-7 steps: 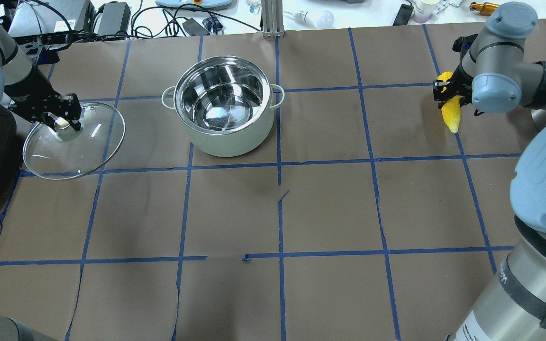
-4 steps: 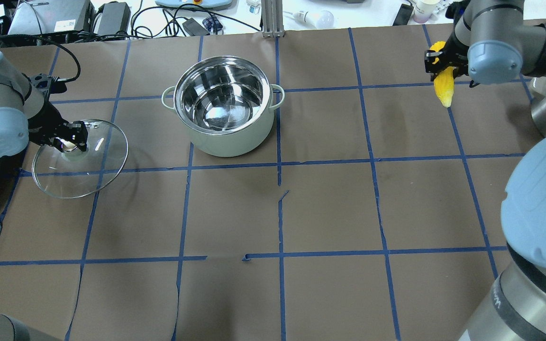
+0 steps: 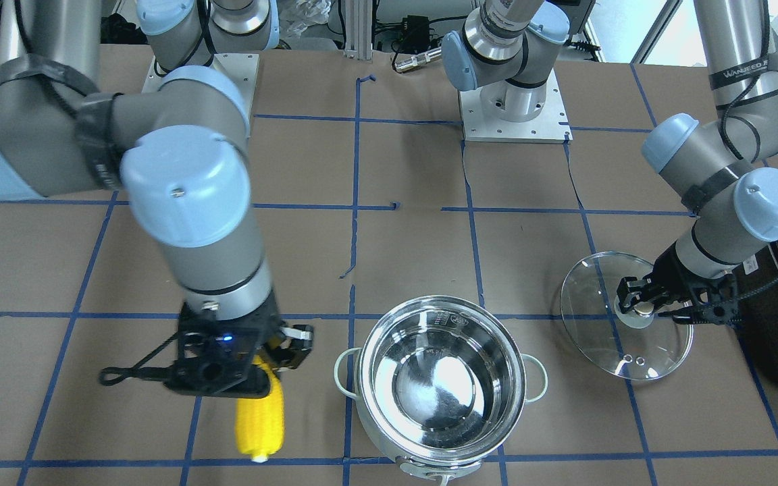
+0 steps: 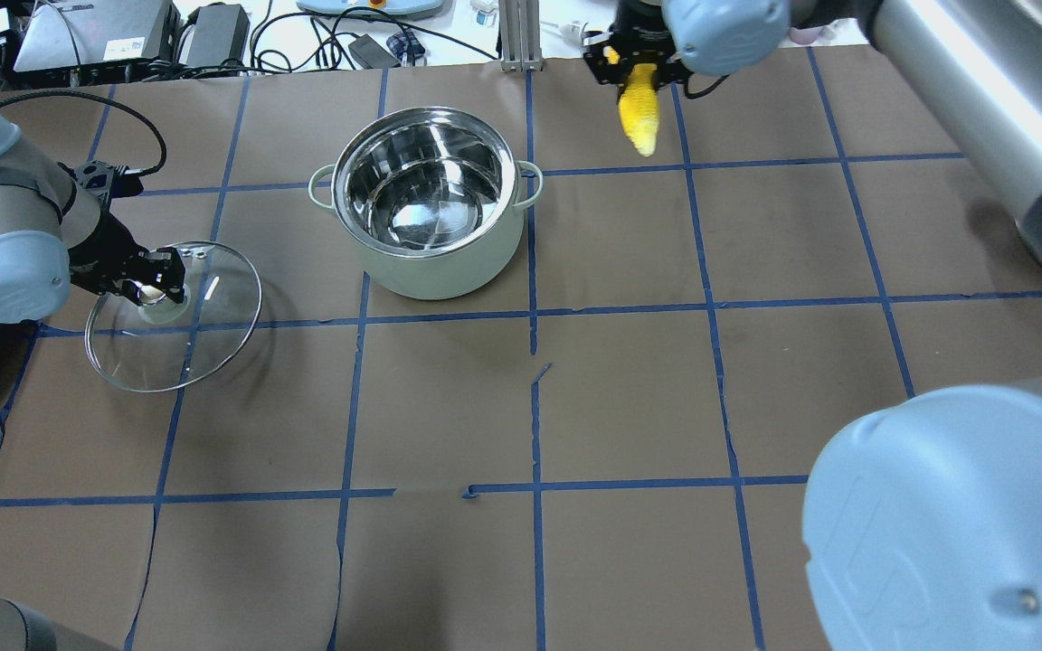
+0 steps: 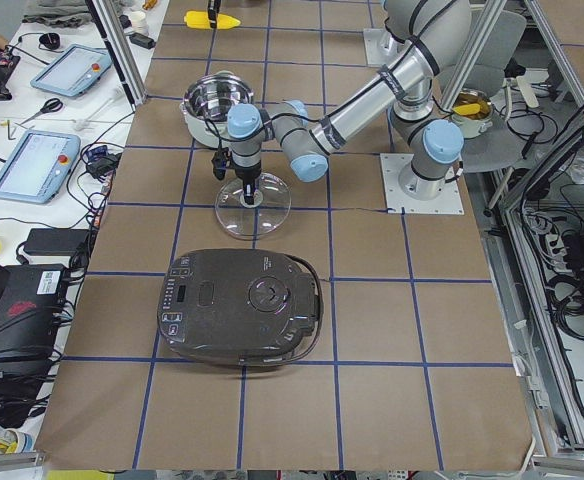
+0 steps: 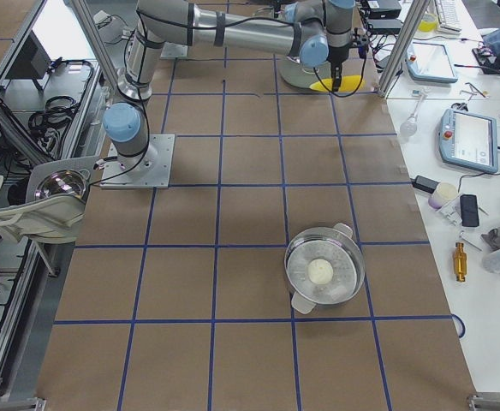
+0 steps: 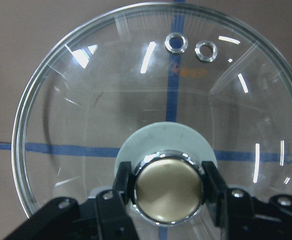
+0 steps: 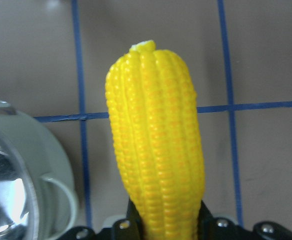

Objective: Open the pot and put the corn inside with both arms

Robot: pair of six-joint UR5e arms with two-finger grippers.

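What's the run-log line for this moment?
pot: open | lid: off, knob in left fingers | corn: in right fingers, beside pot, not yet inside

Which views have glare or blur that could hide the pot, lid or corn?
Overhead exterior: hard reflections inside the pot, all of it readable. Left wrist-mounted: streaks of glare on the lid, knob sharp. Right wrist-mounted: corn sharp, the pot's inside at the left edge blown out.

Bright yellow corn (image 4: 639, 116), pale green pot (image 4: 435, 269) with shiny steel inside, clear lid (image 4: 200, 348), brown table (image 4: 629, 407), blue grid lines (image 4: 711, 307)
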